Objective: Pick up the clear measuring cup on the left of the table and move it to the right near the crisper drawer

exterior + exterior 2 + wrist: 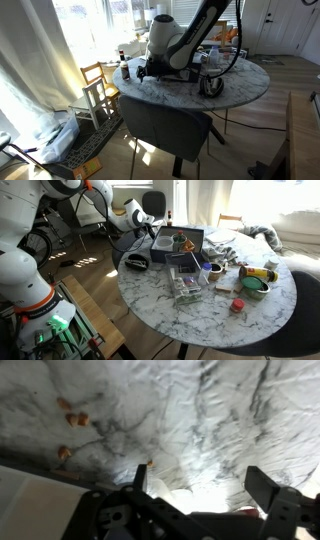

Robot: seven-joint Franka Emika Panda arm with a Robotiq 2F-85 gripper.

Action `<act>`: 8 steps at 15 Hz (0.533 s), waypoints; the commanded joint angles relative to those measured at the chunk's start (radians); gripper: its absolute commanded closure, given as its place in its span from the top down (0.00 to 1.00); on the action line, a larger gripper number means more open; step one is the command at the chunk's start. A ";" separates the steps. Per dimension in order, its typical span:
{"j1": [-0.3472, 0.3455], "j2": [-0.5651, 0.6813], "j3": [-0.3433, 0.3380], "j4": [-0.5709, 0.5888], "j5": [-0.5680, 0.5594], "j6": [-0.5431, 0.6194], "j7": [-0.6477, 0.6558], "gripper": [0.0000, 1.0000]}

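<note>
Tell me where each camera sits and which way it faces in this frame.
In an exterior view: above the table, behind a dark chair, facing the windows; arm and gripper show.
In an exterior view: higher, looking down over the table and crisper drawer; white arm links and gripper show.
Wrist view: looks down at the table; open gripper at the bottom.
Both exterior views share table, arm and gripper.
</note>
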 commanded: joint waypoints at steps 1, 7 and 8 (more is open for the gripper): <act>0.057 0.081 -0.080 0.065 0.046 0.025 -0.017 1.00; 0.096 0.144 -0.147 0.117 0.064 0.040 -0.012 0.95; 0.100 0.152 -0.154 0.126 0.067 0.046 -0.012 0.82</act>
